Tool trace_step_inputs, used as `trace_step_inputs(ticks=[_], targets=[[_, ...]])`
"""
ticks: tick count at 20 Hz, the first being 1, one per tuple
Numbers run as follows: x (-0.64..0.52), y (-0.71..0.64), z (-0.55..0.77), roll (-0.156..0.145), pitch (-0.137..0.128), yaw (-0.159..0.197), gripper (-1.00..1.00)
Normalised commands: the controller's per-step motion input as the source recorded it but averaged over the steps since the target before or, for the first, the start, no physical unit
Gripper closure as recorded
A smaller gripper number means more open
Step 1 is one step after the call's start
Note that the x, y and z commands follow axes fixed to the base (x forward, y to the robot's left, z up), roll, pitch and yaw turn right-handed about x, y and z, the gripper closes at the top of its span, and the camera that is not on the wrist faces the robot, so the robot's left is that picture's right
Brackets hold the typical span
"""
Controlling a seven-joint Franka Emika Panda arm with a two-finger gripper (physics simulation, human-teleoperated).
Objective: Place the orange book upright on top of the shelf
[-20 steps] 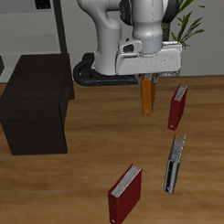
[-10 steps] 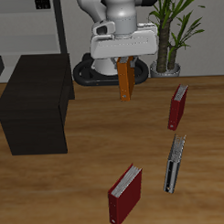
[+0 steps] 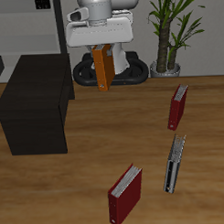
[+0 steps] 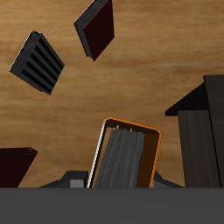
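The orange book (image 3: 102, 68) hangs upright in the air, held by its top end in my gripper (image 3: 101, 48), which is shut on it. It is well above the table, beside and a little behind the black shelf (image 3: 36, 98), whose flat top is bare. In the wrist view the orange book (image 4: 127, 157) fills the space between my fingers, with its pale page edges along one side, and the shelf (image 4: 203, 131) stands beside it.
Two dark red books (image 3: 126, 195) (image 3: 179, 106) and a black-and-grey book (image 3: 173, 164) lie on the wooden table nearer its front edge. A potted plant (image 3: 173, 29) stands at the back. A grey open-frame shelving unit (image 3: 28, 25) stands behind the shelf.
My gripper has carried the orange book up and sideways toward the black shelf, from beside the dark red book at the back to near the shelf's back corner.
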Motion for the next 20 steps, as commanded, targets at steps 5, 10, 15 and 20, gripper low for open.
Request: trace_step_inputs(ticks=[5,10,15,20], targets=[[-0.09,-0.61,0.23,-0.017,-0.036,-0.017,1.0],[-0.1,-0.42,0.21,-0.031,-0.007,-0.006,1.0],[-0.07,-0.48,0.19,-0.035,0.014,-0.061,1.0],[-0.05,-0.27,0.05,-0.015,-0.009,-0.021,1.0]])
